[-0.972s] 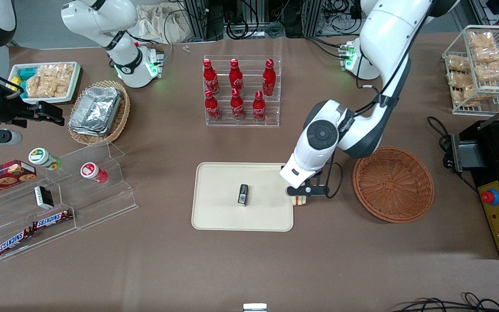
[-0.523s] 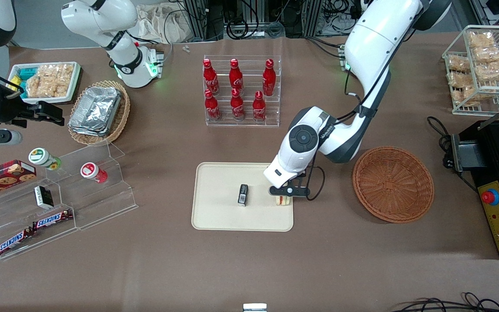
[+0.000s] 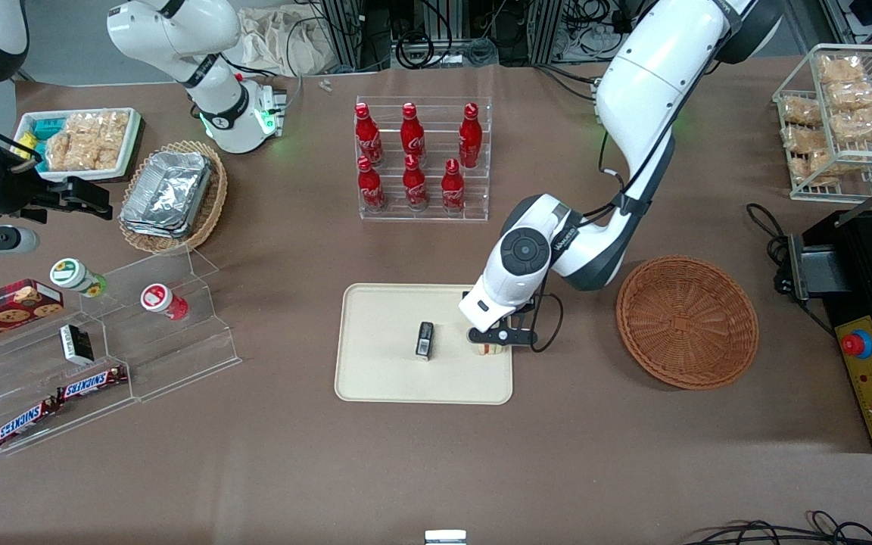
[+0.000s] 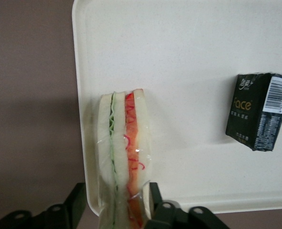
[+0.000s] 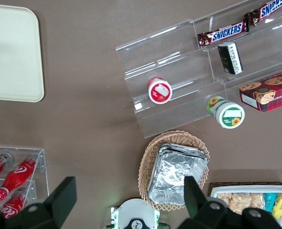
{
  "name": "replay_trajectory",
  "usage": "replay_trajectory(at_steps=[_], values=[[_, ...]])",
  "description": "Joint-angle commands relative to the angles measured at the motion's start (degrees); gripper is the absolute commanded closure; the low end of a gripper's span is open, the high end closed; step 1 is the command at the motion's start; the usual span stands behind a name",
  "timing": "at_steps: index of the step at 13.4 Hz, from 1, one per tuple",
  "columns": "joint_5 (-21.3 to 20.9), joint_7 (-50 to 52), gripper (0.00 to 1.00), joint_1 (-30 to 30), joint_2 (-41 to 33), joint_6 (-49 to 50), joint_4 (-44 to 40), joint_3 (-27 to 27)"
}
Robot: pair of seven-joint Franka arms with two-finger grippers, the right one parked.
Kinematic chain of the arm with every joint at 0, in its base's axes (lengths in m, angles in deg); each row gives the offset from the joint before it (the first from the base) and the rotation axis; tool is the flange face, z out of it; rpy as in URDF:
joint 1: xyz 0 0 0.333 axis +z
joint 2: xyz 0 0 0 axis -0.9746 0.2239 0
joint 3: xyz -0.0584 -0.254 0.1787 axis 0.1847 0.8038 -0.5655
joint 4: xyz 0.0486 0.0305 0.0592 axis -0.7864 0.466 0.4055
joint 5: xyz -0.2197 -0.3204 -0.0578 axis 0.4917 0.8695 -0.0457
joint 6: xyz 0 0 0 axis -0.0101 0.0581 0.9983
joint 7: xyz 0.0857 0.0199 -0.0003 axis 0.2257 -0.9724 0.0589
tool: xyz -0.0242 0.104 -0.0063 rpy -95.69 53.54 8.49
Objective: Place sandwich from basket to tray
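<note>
The sandwich (image 4: 124, 157) is a wrapped wedge with pale bread and red and green filling lines. My left gripper (image 3: 495, 338) is opening around it. It stands on edge just inside the cream tray (image 3: 383, 371), by the tray's rim toward the working arm's end. In the left wrist view my gripper (image 4: 116, 198) has its black fingers (image 4: 155, 191) on either side of the sandwich over the tray (image 4: 188, 57). The reddish-brown wicker basket (image 3: 687, 322) sits beside the tray toward the working arm's end, with nothing in it.
A small black packet (image 3: 425, 339) stands on the tray near its middle. A clear rack of red bottles (image 3: 421, 159) stands farther from the front camera. Clear stepped shelves with snacks (image 3: 103, 348) lie toward the parked arm's end. A black appliance (image 3: 871, 325) lies past the basket.
My gripper carried the sandwich from just outside the tray's rim to over the tray, then sank a little. The basket and black packet have not moved.
</note>
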Motion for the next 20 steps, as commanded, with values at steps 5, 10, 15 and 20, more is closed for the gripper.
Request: replay_trajectory(at_steps=[5,10,15,20], values=[[1.56,-0.02,0.01,1.77,-5.82,13.18,-1.86,-0.06],[5.88,-9.39,0.01,12.22,-14.70,27.40,-1.86,0.03],[5.89,-29.97,0.01,24.09,-22.44,37.28,-1.85,-0.50],[5.27,-29.11,0.01,32.79,-26.14,39.22,-2.03,-0.59]])
